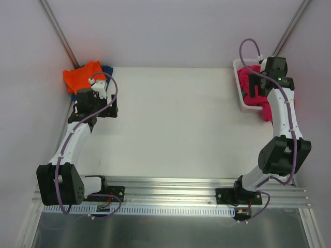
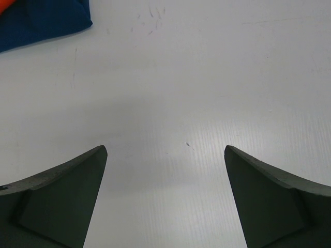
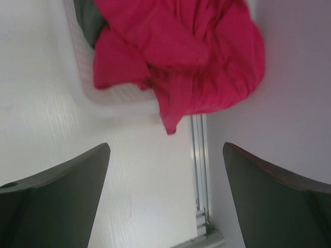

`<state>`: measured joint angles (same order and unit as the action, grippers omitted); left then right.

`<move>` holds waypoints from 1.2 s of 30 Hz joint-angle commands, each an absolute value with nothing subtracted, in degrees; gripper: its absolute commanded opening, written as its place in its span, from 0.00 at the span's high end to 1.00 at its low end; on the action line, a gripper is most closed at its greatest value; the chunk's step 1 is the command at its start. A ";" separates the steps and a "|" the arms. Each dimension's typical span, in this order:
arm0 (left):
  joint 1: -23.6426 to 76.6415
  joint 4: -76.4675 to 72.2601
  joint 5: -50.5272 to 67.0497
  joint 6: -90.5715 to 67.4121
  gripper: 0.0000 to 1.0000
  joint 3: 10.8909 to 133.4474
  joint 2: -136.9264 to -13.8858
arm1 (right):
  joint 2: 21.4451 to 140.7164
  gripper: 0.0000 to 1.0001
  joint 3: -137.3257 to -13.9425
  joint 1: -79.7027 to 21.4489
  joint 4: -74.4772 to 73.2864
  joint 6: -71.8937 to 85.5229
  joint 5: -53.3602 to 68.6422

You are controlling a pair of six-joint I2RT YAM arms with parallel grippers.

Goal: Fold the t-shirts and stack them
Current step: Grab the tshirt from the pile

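Observation:
An orange t-shirt [image 1: 83, 76] lies on a dark blue t-shirt [image 1: 107, 69] at the table's far left corner. My left gripper [image 1: 97, 103] hovers just in front of them, open over bare table [image 2: 165, 77]. The left wrist view catches only the blue t-shirt's corner [image 2: 41, 20], with a sliver of orange t-shirt [image 2: 4, 4]. A crumpled magenta-pink t-shirt [image 1: 252, 92] spills over the rim of a white basket [image 1: 242, 101] at the far right. My right gripper [image 1: 258, 82] is above it, open and empty [image 3: 165, 173]. The pink t-shirt [image 3: 196, 57] hangs ahead of the fingers, and a grey t-shirt [image 3: 88, 18] shows inside the basket [image 3: 119, 98].
An aluminium rail [image 3: 199, 170] runs along the table's right edge against the white side wall [image 3: 289, 103]. White walls close in the back and both sides. The arms' bases sit on a metal rail [image 1: 170, 186] at the near edge.

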<state>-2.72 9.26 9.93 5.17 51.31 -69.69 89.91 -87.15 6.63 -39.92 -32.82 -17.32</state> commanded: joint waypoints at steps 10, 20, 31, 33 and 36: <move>-3.08 7.65 11.77 5.81 0.01 58.09 -76.99 | 105.37 0.04 -111.88 7.21 -36.74 -22.59 2.02; -2.29 7.65 21.53 -4.92 0.01 60.65 -86.21 | 117.15 0.01 -116.62 5.53 -32.43 -26.45 -6.94; -2.02 7.56 22.06 -5.98 0.01 63.36 -89.56 | 122.17 0.01 -117.87 6.41 -29.79 -26.89 -14.67; -1.41 7.47 22.76 -6.15 0.01 64.51 -89.65 | 121.56 0.01 -116.73 7.64 -29.97 -26.63 -16.08; -0.53 7.47 22.24 -6.68 0.01 66.70 -90.44 | 119.27 0.01 -113.21 9.58 -31.29 -26.89 -16.53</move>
